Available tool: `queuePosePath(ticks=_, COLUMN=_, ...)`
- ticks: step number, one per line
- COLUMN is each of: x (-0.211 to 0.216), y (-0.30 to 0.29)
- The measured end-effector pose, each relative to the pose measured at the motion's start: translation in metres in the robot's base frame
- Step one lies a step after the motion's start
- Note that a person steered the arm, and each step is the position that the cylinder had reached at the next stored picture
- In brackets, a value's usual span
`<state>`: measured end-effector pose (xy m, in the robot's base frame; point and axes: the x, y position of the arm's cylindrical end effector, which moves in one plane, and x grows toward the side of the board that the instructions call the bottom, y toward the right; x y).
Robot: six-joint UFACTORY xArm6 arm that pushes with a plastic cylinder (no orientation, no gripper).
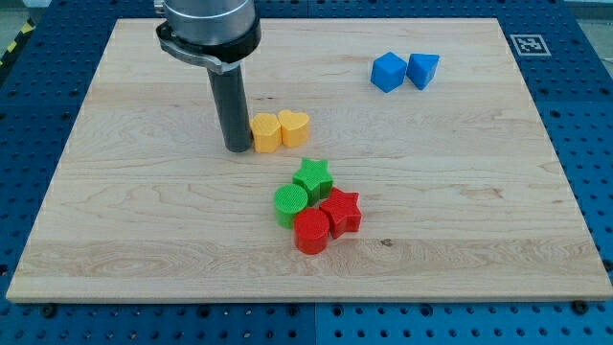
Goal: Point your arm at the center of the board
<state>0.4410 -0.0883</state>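
My tip (pixel 236 148) rests on the wooden board (pixel 144 220), left of the board's middle. It touches the left side of a yellow block (pixel 265 133), which sits against a yellow heart block (pixel 294 126). Below and to the right lies a tight cluster: a green star (pixel 312 178), a green cylinder (pixel 290 204), a red star (pixel 340 212) and a red cylinder (pixel 310 232). A blue cube (pixel 388 72) and a blue triangular block (pixel 422 69) sit together at the view's top right.
The arm's wide grey body (pixel 208 27) hangs over the board's top edge above the rod. A blue pegboard table (pixel 584 125) surrounds the board. A small printed marker (pixel 526 43) lies at the top right corner.
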Motion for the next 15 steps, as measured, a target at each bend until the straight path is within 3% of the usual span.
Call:
queuePosePath(ticks=4, x=0.006, y=-0.042)
queuePosePath(ticks=7, x=0.024, y=-0.033)
queuePosePath(ticks=9, x=0.024, y=-0.001)
queuePosePath(ticks=11, x=0.023, y=0.074)
queuePosePath(ticks=13, x=-0.017, y=0.130)
queuePosePath(ticks=15, x=-0.011, y=0.108)
